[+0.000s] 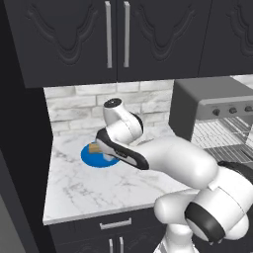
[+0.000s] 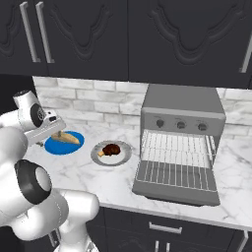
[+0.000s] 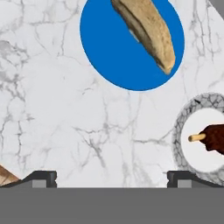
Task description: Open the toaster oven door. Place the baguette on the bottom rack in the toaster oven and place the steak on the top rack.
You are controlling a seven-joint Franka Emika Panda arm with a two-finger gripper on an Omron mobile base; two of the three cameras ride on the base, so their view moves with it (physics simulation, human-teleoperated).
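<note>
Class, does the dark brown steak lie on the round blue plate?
No: the steak lies on a grey-rimmed white plate; the blue plate holds the tan baguette.

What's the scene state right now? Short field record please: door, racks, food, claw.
toaster oven door: open, folded down flat in front of the toaster oven
racks: wire racks visible inside, nothing on them
baguette: on the blue plate, left of the oven
steak: on the grey-rimmed plate, between blue plate and oven
claw: open, holding nothing, above bare marble counter beside the blue plate
task stage: door done, neither food moved yet
</note>
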